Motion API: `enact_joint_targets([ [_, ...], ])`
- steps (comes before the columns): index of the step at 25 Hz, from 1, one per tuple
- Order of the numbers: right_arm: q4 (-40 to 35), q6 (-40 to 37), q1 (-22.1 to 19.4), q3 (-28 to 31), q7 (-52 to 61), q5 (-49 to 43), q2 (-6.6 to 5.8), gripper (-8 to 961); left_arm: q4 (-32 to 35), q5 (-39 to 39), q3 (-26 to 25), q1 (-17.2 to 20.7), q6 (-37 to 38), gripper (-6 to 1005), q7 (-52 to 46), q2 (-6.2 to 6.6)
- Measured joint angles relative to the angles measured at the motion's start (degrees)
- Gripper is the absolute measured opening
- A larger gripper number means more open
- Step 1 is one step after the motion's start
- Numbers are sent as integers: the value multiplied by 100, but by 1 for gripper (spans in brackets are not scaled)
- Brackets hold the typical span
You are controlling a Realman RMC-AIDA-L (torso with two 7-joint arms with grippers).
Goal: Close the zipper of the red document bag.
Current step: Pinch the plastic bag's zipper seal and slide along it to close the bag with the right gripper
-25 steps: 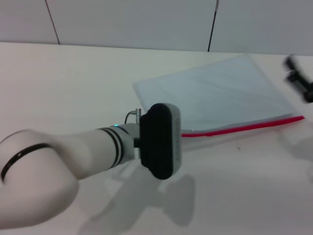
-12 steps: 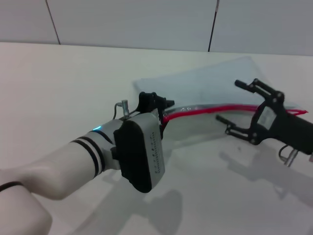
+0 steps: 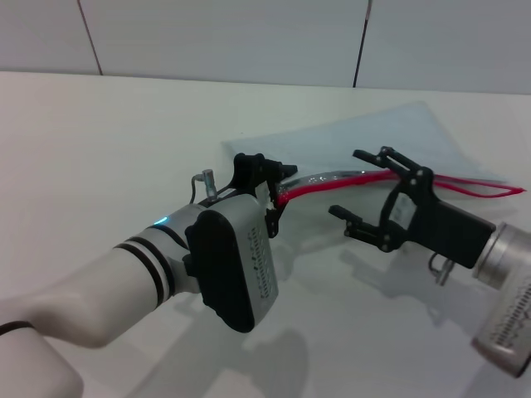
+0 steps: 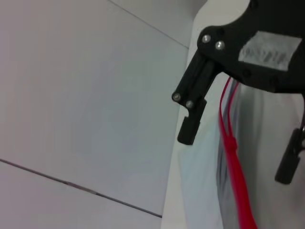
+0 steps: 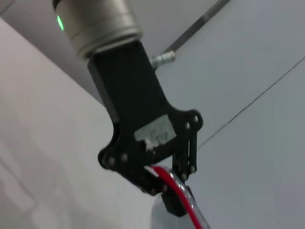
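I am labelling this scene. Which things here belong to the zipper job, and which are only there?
Job: red document bag; zipper; left gripper, shut on the zipper's end; right gripper, open beside the zipper.
Only there: table; wall.

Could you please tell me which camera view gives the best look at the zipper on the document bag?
The head view: there the zipper runs as one red line from the left gripper, pinching its end, past the open right gripper to the bag's far corner. Each wrist view shows only a red stretch near one gripper.
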Motion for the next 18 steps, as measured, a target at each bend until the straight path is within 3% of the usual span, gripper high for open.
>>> enact_joint_targets([
  [5, 155, 160, -72, 219, -388, 28, -1, 817, 6, 0, 10, 6, -31, 55, 2, 0],
  [14, 172, 174, -93, 236, -617, 129, -1, 696, 14, 0, 6, 24, -99, 54, 5, 0],
  [18, 176, 179, -87, 237, -618, 131, -1, 528, 14, 0, -13, 24, -120, 54, 6, 0],
])
